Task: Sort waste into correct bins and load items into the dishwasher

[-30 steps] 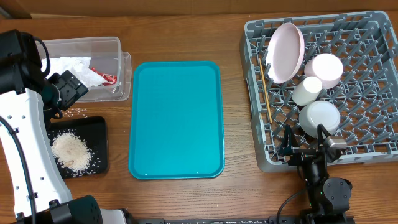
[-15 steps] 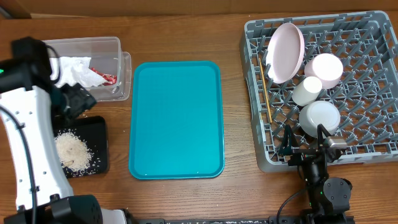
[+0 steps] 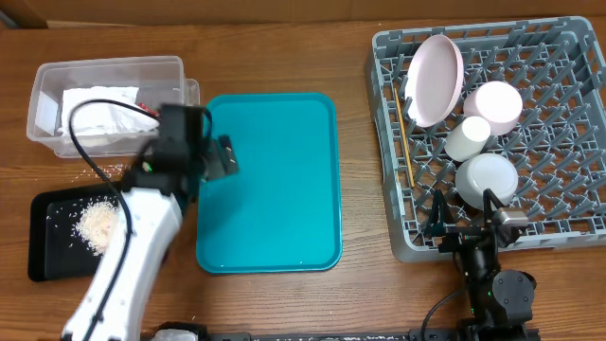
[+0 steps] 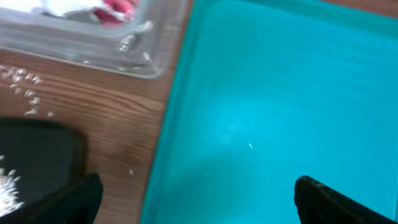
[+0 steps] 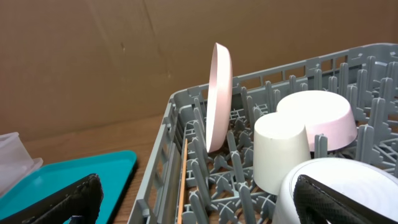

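The clear tub [image 3: 45,104] holds the white napkin [image 3: 99,109] and red wrapper [image 4: 118,7]. The black tray [image 3: 47,256] holds rice crumbs [image 3: 95,227]; a few lie on the table [image 4: 18,93]. My left gripper [image 3: 225,156] [image 4: 199,208] is open and empty over the left edge of the teal tray [image 3: 275,189]. The grey rack [image 3: 568,142] holds the large plate [image 3: 436,78] upright, the cup [image 3: 467,137], two bowls and chopsticks [image 3: 402,128]. My right gripper [image 3: 464,223] [image 5: 199,208] is open and empty at the rack's front edge.
The teal tray [image 4: 280,112] lies between the bins and the rack [image 5: 186,118]. A brown cardboard wall [image 5: 124,56] stands behind the table. The right wrist view shows the plate [image 5: 217,99], cup [image 5: 280,149] and a chopstick [image 5: 182,180].
My left arm has swung right, from over the tub and black tray to the teal tray's left edge. The tub and black tray now show more. The right arm has not moved.
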Controlling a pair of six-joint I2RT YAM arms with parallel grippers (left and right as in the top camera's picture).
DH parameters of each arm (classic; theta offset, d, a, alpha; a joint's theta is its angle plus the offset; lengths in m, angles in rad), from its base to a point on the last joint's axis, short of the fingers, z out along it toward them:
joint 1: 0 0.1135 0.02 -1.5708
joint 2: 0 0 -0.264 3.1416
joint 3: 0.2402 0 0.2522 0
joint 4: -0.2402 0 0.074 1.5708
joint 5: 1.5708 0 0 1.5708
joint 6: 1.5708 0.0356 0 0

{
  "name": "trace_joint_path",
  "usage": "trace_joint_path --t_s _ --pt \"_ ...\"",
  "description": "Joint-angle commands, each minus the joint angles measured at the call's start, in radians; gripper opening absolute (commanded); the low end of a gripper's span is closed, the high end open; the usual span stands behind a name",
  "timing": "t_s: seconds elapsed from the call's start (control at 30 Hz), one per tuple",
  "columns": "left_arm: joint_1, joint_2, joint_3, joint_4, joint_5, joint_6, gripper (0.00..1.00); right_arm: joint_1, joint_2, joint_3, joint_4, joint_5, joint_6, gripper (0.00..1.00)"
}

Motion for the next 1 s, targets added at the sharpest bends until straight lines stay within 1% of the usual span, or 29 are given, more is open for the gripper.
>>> trace_joint_path --t_s 0.0,0.13,0.23,0.53,0.8,0.83,0.97 --pt "-0.030 -0.135 -0.161 0.077 -0.017 0.070 1.00 -0.003 -0.010 -0.010 0.003 0.006 -0.004 1.00" --pt "-0.029 -0.285 -0.282 0.064 -0.013 0.069 1.00 -0.003 -0.010 -0.010 0.003 0.006 -0.004 1.00" --pt "-0.029 -0.434 -0.379 0.064 -0.006 0.069 1.00 -0.003 -0.010 -0.010 0.003 0.006 -0.004 1.00" --pt "-0.029 -0.597 -0.523 0.073 -0.014 0.069 1.00 -0.003 -0.010 -0.010 0.003 0.006 -0.004 1.00" --pt "-0.029 -0.874 -0.730 0.249 -0.012 0.069 1.00 -0.003 -0.010 -0.010 0.003 0.006 -0.004 1.00" --pt "-0.029 -0.945 -0.779 0.290 -0.011 0.069 1.00 -0.003 -0.010 -0.010 0.003 0.006 -0.004 1.00" --pt "-0.029 -1.035 -0.856 0.383 -0.005 0.069 1.00 -0.003 -0.010 -0.010 0.003 0.006 -0.004 1.00"
